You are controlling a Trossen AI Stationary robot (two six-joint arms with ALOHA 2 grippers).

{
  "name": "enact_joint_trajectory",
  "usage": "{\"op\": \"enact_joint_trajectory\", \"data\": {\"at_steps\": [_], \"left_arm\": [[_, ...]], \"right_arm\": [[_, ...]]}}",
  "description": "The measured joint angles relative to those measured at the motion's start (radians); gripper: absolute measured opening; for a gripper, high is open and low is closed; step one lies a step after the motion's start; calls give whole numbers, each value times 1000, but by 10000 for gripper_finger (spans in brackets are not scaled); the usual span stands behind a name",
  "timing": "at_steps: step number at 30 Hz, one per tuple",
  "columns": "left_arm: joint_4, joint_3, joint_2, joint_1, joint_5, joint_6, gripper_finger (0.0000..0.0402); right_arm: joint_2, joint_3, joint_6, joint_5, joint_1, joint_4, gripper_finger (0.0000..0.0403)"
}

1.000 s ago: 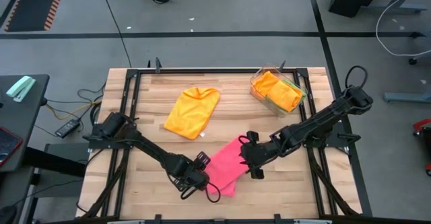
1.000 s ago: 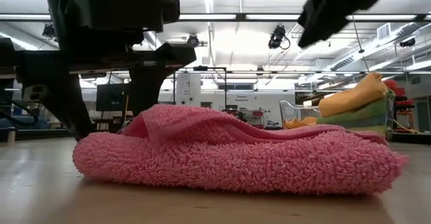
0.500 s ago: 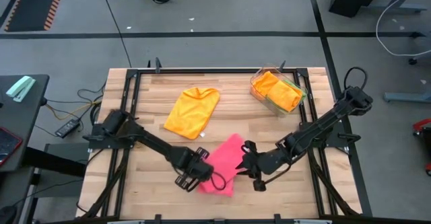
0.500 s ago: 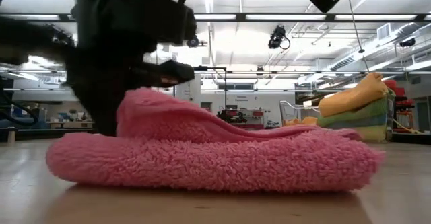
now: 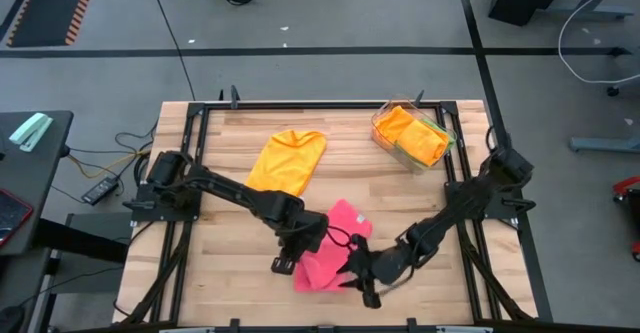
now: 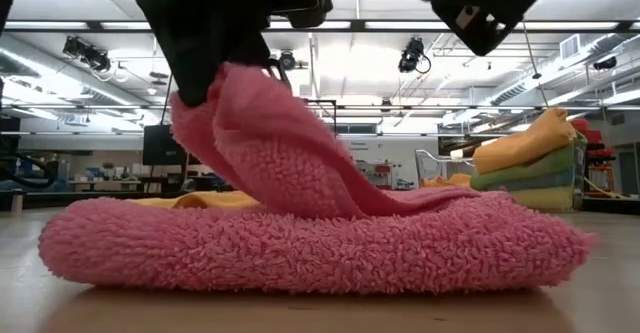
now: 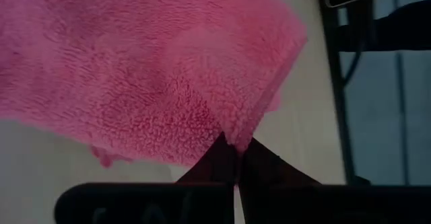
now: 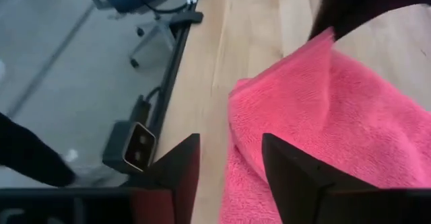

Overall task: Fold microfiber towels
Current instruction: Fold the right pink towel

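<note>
A pink microfiber towel (image 5: 335, 248) lies bunched near the table's front middle, its bulk on the wood (image 6: 300, 253). My left gripper (image 5: 308, 237) is shut on it and holds up a flap (image 6: 250, 123). My right gripper (image 5: 352, 273) is open at the towel's near right end, and its fingers (image 8: 178, 167) stand on either side of the towel's edge (image 8: 246, 109). I cannot tell whether they touch it. An orange towel (image 5: 287, 163) lies flat at the far middle. My left gripper pinches an edge of the pink towel (image 7: 236, 138) between its two shut fingers, which slant down from above. One layer or several, I cannot tell. The held flap (image 6: 235, 98) is raised and slopes down slack onto the rest of the towel, which stays on the table.
A clear tray (image 5: 385, 133) at the far right holds folded orange and yellow-green towels (image 5: 415, 133). A black frame (image 5: 300, 105) runs along the table's edges. Bare wood lies at the near left and between the orange towel and the tray.
My left gripper has taken hold of the pink towel's edge, rolled, and gone up. A flap has lifted while the rest stays on the table. My right gripper has come down toward the near edge, to the towel's near end.
</note>
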Motion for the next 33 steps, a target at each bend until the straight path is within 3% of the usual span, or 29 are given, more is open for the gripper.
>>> {"op": "enact_joint_trajectory", "data": {"at_steps": [5, 15, 27, 33], "left_arm": [[2, 0, 0, 11, 25, -4, 12], [1, 1, 0, 10, 27, -23, 17], [13, 1, -1, 9, 23, -131, 16], [16, 1, -1, 11, 20, -159, 12]], "right_arm": [[138, 85, -84, 113, 37, 6, 186], [355, 290, -137, 178, 29, -73, 211], [403, 303, -164, 299, 17, -93, 199], [403, 303, -184, 286, -2, -98, 171]]}}
